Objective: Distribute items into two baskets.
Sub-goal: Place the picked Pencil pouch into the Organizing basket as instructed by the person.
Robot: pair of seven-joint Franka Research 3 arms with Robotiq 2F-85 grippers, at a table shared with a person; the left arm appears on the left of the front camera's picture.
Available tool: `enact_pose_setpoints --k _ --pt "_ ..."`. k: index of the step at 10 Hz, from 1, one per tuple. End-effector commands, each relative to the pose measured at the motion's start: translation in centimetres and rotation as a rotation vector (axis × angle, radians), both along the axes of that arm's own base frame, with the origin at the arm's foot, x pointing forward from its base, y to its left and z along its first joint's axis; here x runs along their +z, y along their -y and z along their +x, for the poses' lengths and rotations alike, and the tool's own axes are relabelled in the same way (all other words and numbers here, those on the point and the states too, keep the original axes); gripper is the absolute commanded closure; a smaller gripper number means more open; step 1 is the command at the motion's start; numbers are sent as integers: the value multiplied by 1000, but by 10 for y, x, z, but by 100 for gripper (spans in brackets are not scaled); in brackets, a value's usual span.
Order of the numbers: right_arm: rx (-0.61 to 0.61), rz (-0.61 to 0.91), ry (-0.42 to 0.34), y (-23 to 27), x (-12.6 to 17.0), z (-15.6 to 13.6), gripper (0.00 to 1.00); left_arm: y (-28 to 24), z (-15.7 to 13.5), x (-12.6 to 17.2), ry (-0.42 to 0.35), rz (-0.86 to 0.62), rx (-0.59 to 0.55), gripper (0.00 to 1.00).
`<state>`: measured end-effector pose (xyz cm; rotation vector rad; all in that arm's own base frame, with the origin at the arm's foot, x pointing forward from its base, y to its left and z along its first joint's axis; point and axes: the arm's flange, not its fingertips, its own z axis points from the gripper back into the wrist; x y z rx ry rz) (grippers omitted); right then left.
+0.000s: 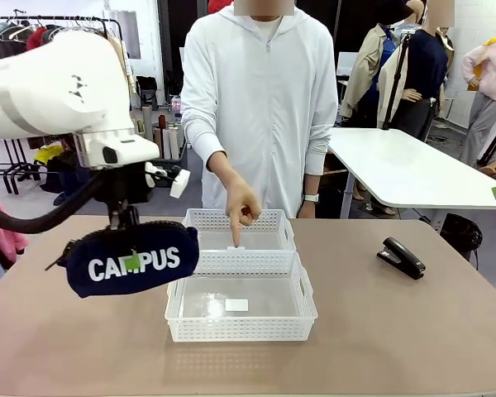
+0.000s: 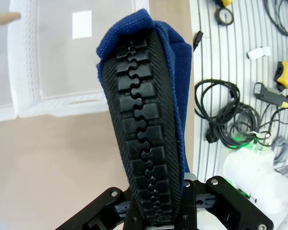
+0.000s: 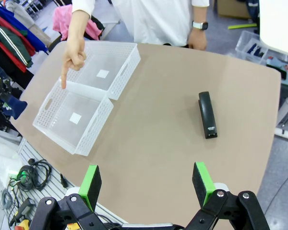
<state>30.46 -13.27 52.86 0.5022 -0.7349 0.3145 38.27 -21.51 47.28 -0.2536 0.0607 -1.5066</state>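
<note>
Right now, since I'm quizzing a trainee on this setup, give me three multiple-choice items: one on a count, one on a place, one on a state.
1. White lattice baskets on the table: A two; B one; C three.
2. The black stapler lies: A in a basket; B in an end effector; C on the bare table, right of the baskets.
3. The left end effector is: A open, empty; B shut on the navy CAMPUS pouch; C shut on the stapler.
Key: A, one near, one behind it; C, it sits on bare tabletop; B, the pouch hangs from its clamped fingers.
</note>
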Motion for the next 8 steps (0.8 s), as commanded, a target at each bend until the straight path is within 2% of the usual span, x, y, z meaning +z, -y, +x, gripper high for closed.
enact_pose_setpoints --k 1,8 --pt "10 23 18 -1 2 1 0 25 4 -2 10 3 -8 100" --pt "10 23 18 -1 2 1 0 89 7 -10 61 -4 -72 100"
